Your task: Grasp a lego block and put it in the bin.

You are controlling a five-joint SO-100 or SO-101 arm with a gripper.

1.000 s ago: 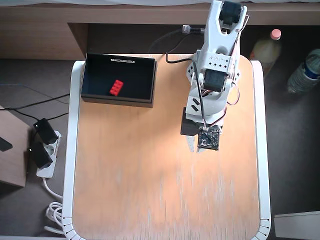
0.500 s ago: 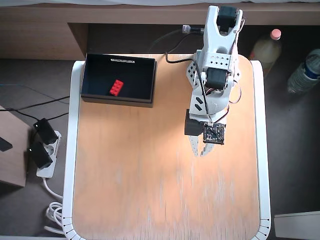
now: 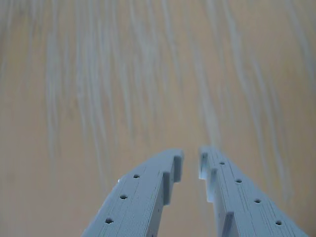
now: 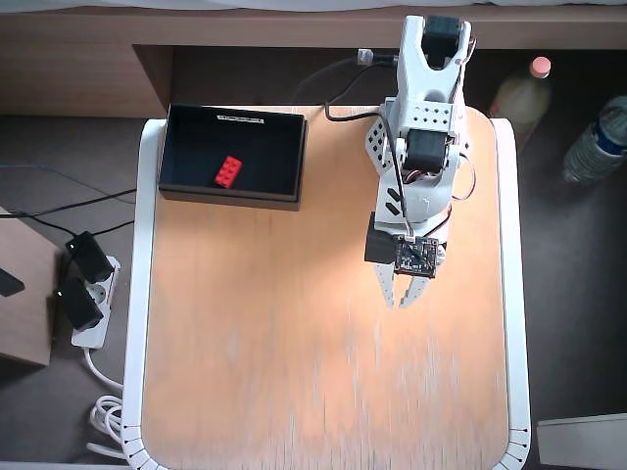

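Overhead view: the lego block (image 4: 229, 172) is lying inside the bin (image 4: 232, 199), slightly left of centre on the dark floor, tilted diagonally. The bin is sitting at the top-left corner of the worktop (image 4: 245, 372). The claw (image 4: 403, 300) is hanging over bare worktop, well apart from the bin, carrying nothing. In the wrist view the claw (image 3: 191, 165) is showing only a narrow slit between its tips, nearly pressed together, with plain wood grain beneath.

Judging by layout, the drop looks done; no other brick is showing anywhere in either view.

Handling estimate: the block is looking like hard plastic, so light, stiff, a bit slippery on the smooth sides, not fragile. The best hold would be across the two long flat sides, tips square to them, not on the studs. The diagonal pose would be calling for wrist rotation first.

Versus the earlier overhead frames: the arm is staying in about the same place, the claw too, and its tips, already visible earlier, are now showing slightly more. Block and bin are unchanged.
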